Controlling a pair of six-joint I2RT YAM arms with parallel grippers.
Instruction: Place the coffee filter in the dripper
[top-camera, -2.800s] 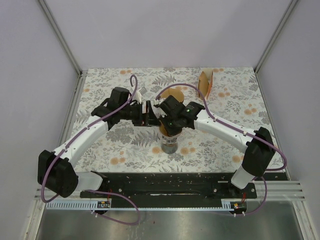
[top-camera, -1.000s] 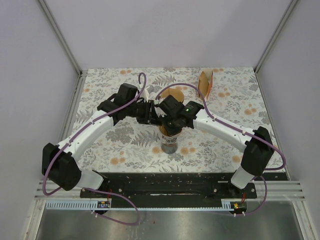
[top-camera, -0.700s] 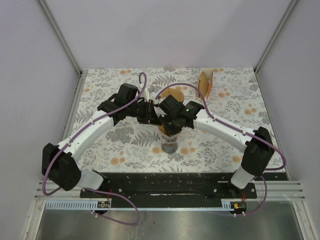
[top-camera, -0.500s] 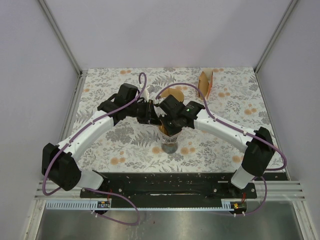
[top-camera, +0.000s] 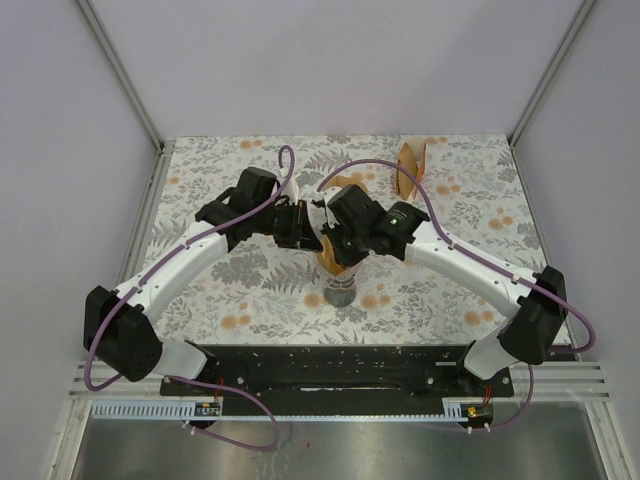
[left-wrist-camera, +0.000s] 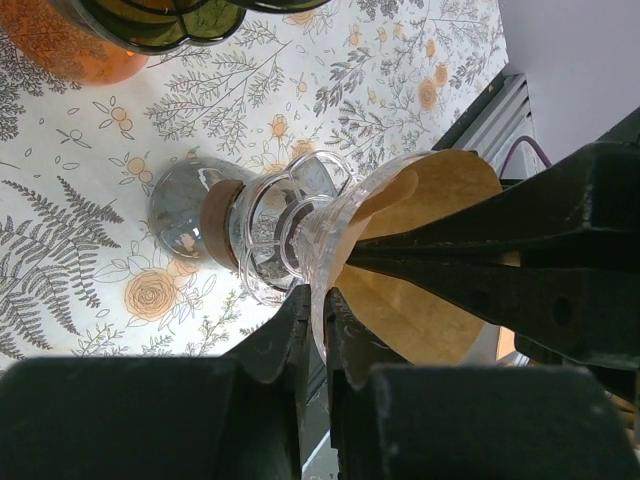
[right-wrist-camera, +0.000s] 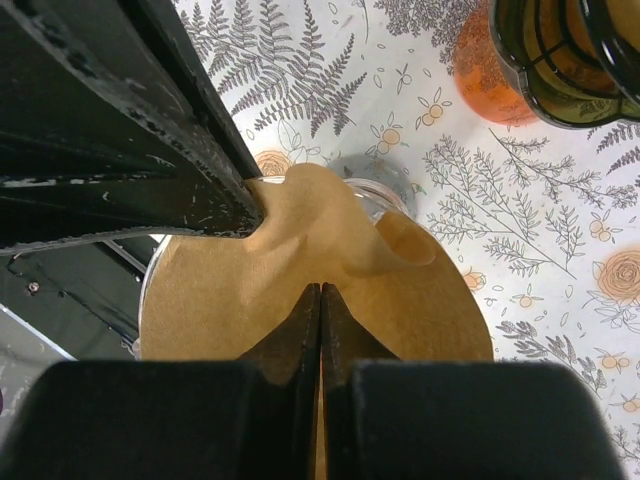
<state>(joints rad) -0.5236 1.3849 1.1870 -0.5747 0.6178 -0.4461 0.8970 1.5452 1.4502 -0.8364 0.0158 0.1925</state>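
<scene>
A clear dripper (left-wrist-camera: 300, 225) sits on a glass carafe (top-camera: 338, 292) in the middle of the table. The brown paper coffee filter (right-wrist-camera: 300, 300) lies inside its cone, one edge curled up. My left gripper (left-wrist-camera: 318, 312) is shut on the dripper's clear rim from the left; the top view shows the left gripper (top-camera: 312, 236) there. My right gripper (right-wrist-camera: 320, 292) is shut, its tips down in the cone with nothing between them. The left gripper's fingers (right-wrist-camera: 150, 150) touch the filter's upper left edge.
An orange disc with a dark green lobed glass dish (right-wrist-camera: 545, 50) lies just behind the dripper. A folded brown paper piece (top-camera: 410, 168) stands at the back right. Metal frame rails run along both sides of the flowered table (top-camera: 220, 300).
The left gripper has closed onto the dripper's rim. The right arm's elbow swung out to the right and its wrist turned over the dripper.
</scene>
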